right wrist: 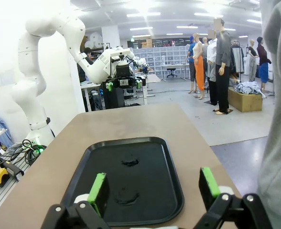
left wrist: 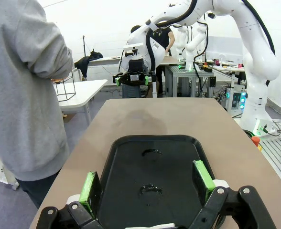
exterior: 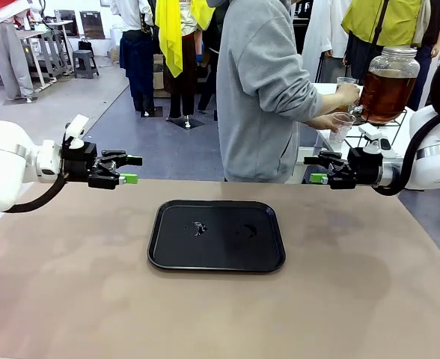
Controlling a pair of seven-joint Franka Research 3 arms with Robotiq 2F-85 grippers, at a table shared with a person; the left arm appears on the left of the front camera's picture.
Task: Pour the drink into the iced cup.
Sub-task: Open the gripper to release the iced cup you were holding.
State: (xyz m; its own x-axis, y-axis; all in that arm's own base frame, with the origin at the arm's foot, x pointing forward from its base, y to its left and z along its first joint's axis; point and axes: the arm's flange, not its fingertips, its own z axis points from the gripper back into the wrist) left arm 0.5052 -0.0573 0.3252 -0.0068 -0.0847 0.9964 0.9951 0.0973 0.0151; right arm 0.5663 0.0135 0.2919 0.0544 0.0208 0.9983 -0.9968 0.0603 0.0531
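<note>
I have both arms parked level over the table, the left gripper (exterior: 132,169) and the right gripper (exterior: 316,169) each with fingers spread wide and nothing between them. Between them lies a black tray (exterior: 167,250), bare but for a few wet marks.

The drink (exterior: 385,93) sits in a big glass jar (exterior: 393,63) on a wire stand at a side table beyond the right arm. The person (exterior: 261,90) there holds a clear cup (exterior: 342,126) near the jar's base; I think it is under the tap, though it is small and partly hidden.

I judge the full jar heavy, slick and breakable, so not something to lift. The thin cup would crush easily; I'd take it low on its wall, gently.

The front view alone gives me jar and cup. The left wrist view shows the tray's puddles (left wrist: 151,189) sharply and much of the person's body.
</note>
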